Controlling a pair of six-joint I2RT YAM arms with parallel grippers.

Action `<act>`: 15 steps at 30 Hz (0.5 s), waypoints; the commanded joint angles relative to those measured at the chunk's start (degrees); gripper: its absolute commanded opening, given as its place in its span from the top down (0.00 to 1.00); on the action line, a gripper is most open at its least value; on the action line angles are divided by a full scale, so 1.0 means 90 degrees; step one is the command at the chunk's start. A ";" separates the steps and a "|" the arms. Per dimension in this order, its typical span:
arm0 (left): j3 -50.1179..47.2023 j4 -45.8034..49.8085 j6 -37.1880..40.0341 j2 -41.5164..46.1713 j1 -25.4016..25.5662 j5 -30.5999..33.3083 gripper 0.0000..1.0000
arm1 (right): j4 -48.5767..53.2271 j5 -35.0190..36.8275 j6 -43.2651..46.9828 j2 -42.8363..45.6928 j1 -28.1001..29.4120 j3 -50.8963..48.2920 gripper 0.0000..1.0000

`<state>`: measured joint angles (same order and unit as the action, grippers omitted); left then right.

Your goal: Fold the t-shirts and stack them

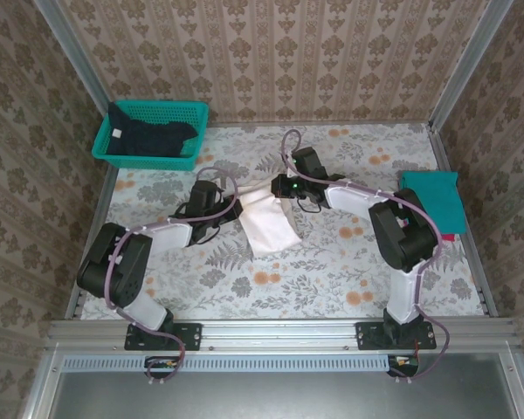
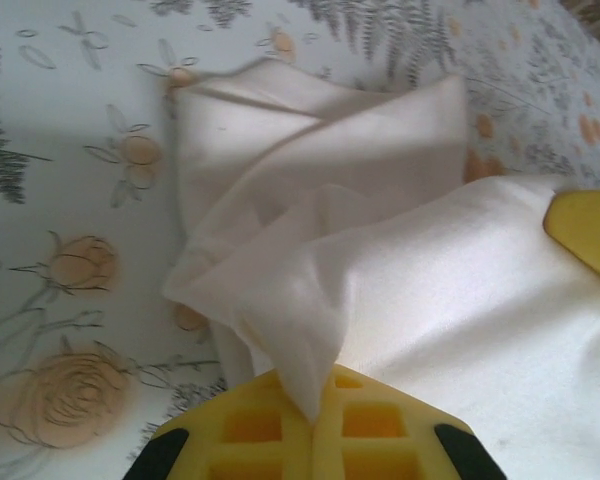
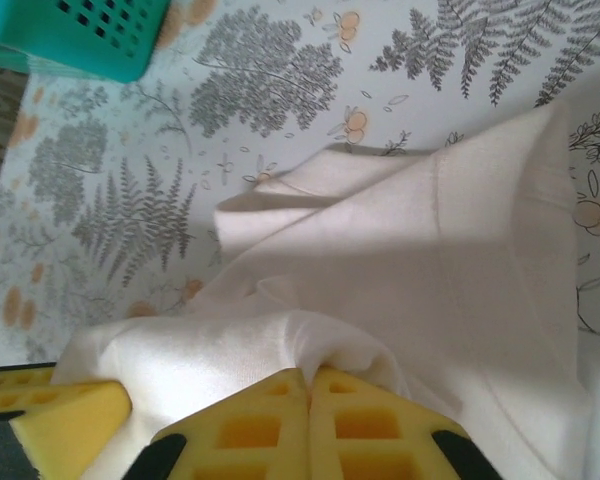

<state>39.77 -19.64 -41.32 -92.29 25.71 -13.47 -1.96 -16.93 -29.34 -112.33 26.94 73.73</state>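
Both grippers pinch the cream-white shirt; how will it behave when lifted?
Likely floppy: the cream-white shirt bunches into soft folds where the left gripper pinches it. Probably light, since the right gripper holds it by a small tuck. The unheld part would likely sag and trail, as it spreads loosely away from both grips.

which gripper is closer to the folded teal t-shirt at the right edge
Right. The right gripper is left of the teal t-shirt; the left gripper is farther left. Both pinch the white t-shirt.

Bright, even light; fairly sharp wrist close-ups
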 commanded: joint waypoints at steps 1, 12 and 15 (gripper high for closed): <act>0.0135 -0.0199 -0.0088 -0.0394 -0.0179 0.0198 0.97 | 0.0104 0.0133 0.0233 -0.0145 -0.0056 0.0174 0.81; 0.0488 -0.0076 -0.0063 -0.0535 -0.0169 -0.0071 0.35 | -0.0249 -0.0109 0.0417 0.0947 -0.0138 -0.1247 0.15; 0.0519 -0.0105 -0.0095 -0.0546 -0.0107 -0.0173 0.36 | -0.0187 -0.0541 0.0299 0.0952 -0.0122 -0.1507 0.14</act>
<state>42.81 -20.01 -42.28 -98.56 24.34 -13.85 -3.75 -17.47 -26.65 -104.92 25.65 62.46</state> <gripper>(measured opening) 0.654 0.856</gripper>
